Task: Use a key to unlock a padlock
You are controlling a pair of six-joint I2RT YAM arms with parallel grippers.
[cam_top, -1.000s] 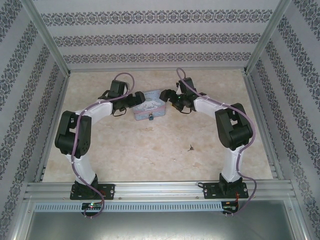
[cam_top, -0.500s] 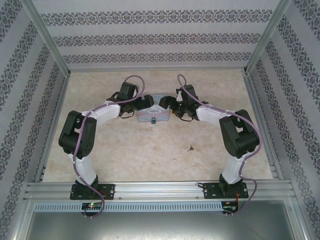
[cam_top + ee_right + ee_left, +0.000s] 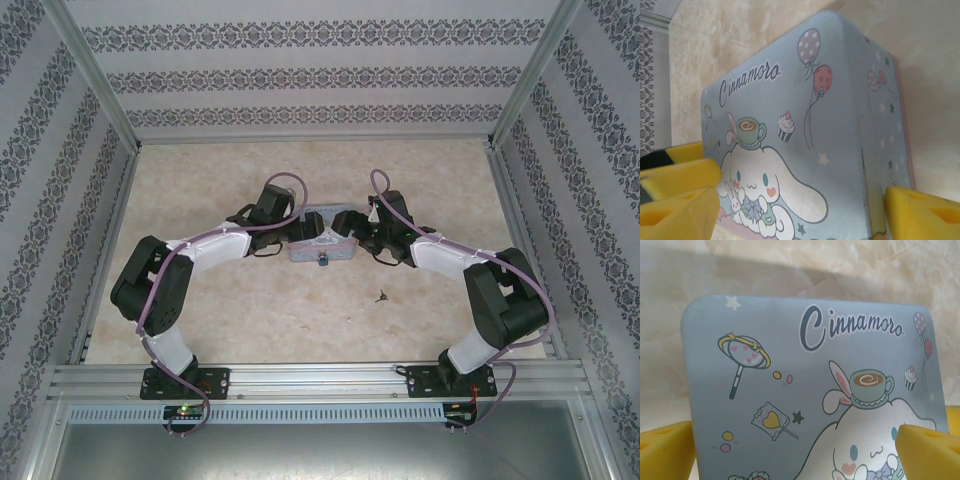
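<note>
The left arm (image 3: 160, 290) bends in from left of the tin (image 3: 318, 243) and brings the left gripper (image 3: 297, 228) up against the tin's left end. In the left wrist view its jaws are spread as wide as they go. One yellow pad (image 3: 665, 452) sits at the lid's left edge and the other overlaps the lid's right edge, so the tin lies between them. Nothing shows them squeezing it.

The tin is pale blue. Its lid carries the word "Cinnamoro", a white long-eared cartoon dog with a cup on its head, two balloons and a cupcake.

The padlock (image 3: 324, 261), a small teal body, hangs against the middle of the tin's near wall. Its shackle is too small to make out.

The right gripper (image 3: 352, 222) is at the tin's right end, on the right arm (image 3: 505, 310). In the right wrist view its jaws are also wide apart with the tin between them. One yellow pad (image 3: 675, 212) overlaps the lid's left edge and the other lies over the starred side wall on the right. I cannot tell whether these pads press on the tin.

The key (image 3: 381, 296) is a dark sliver on the table (image 3: 250, 310). It lies nearer than the tin and to its right, well apart from the tin, the padlock and both grippers.
</note>
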